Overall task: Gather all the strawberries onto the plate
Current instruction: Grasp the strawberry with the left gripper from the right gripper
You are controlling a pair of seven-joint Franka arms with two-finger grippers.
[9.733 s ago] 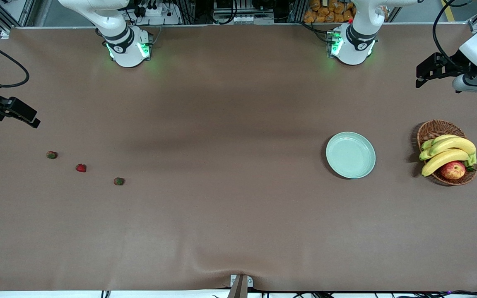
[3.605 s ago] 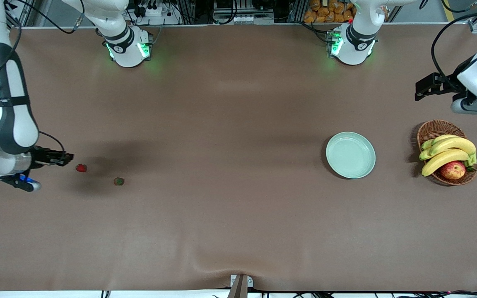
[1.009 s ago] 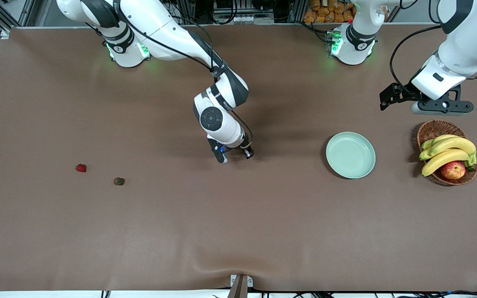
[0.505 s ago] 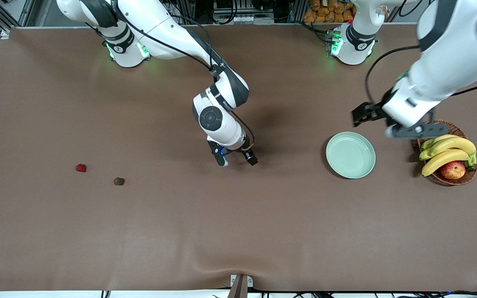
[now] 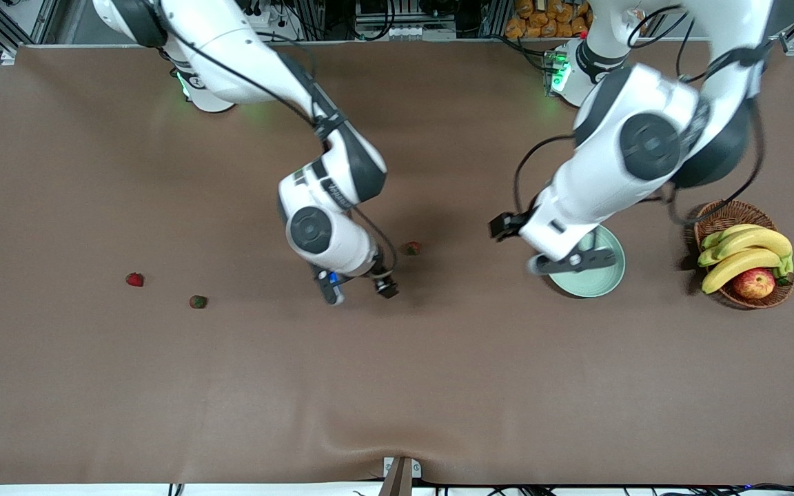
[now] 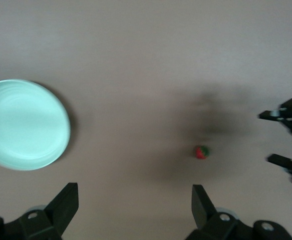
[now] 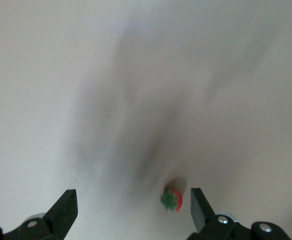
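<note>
One strawberry lies on the brown table mid-table; it also shows in the left wrist view and the right wrist view. Two more strawberries lie toward the right arm's end. The mint-green plate is empty, partly covered by the left arm. My right gripper is open and empty above the table beside the mid-table strawberry. My left gripper is open and empty over the table between plate and that strawberry.
A brown wicker basket with bananas and an apple stands at the left arm's end, next to the plate. The right gripper also shows in the left wrist view.
The right gripper let a strawberry go mid-table and drew back toward the right arm's end. The left arm swung from beside the basket across the plate toward that strawberry.
</note>
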